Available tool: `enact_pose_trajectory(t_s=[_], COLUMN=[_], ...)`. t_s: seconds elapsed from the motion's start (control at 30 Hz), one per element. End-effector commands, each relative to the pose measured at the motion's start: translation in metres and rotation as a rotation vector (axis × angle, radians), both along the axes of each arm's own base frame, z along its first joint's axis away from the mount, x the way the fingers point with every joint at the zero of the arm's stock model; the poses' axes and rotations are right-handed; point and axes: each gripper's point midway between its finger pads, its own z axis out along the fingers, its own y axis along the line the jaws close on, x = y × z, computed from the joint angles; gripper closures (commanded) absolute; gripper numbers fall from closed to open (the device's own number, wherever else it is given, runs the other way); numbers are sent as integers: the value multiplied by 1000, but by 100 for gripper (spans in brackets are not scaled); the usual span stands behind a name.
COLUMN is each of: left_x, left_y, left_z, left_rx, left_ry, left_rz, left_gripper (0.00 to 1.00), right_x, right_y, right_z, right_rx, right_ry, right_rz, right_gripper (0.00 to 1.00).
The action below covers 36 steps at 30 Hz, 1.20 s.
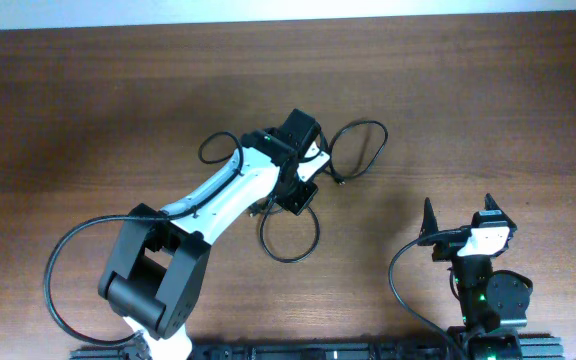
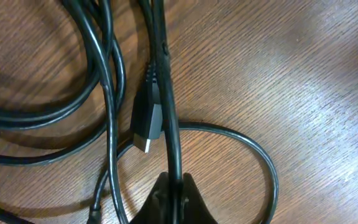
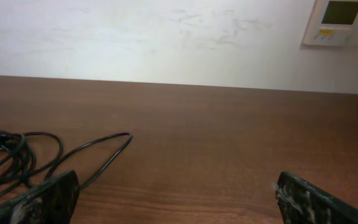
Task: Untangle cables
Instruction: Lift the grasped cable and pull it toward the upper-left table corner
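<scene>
A: What are we looking at down there?
B: Dark brown wooden table (image 1: 88, 90), the grain running left to right and filling the overhead view.
A: And at the far side?
B: A pale, scuffed wall (image 3: 166, 37) rising from the table's far edge, with a small white panel (image 3: 340, 22) and its greyish display mounted far right.
A: Light?
B: Soft, gleaming off the wood on the right

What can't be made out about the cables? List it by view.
Overhead: the left end effector covers where the cables cross.
Left wrist: they run off the top, left and bottom edges; their count is unclear.
Right wrist: the left edge and a finger of the right end effector cut off the bundle.
</scene>
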Motion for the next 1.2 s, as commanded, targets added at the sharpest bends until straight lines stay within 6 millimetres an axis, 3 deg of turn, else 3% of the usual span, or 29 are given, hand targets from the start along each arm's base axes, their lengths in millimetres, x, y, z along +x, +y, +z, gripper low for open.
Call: enact_pose_trajectory(t_s=[0.0,0.1,0.27,0.33,0.47,0.57,0.67,0.77,0.8,0.93,1.03,1.17], left_x=[7,18,43,46,52,58,63,62,61,50,38,51], left_y=[-12,-39,-57,-55,-32,8,32,47,53,71,84,111], left_z=[11,50,151,204,274,333,377,439,470,552,587,590], left_rx=[-40,-185,-357,-433,-565,-649,-712,-829,-920,-1168,-1238,-1191], left_ry=[-13,-41,-228,-337,-476,-641,-788,-985,-1067,-1289,-1438,-1513], left_rz=[32,20,61,60,173,248,278,287,314,329,309,443], left_gripper=[100,100,100,100,100,100,100,100,100,100,100,100], right_x=[0,0,0,0,0,0,0,0,0,0,0,0], right_y=[-2,-2,-2,-2,-2,-2,-2,-2,-2,-2,-2,-2], right_z=[-3,-3,-3,-3,-3,-3,-3,-3,-3,-3,-3,-3], right_rx=[-3,-3,-3,-3,-3,-3,-3,-3,-3,-3,-3,-3], right_ry=[2,2,2,2,2,2,2,2,2,2,2,2], right_rz=[-8,-8,-8,-9,-8,-9,-8,-8,-8,-8,-9,-9], right_gripper=[2,2,2,2,2,2,1,2,2,2,1,2])
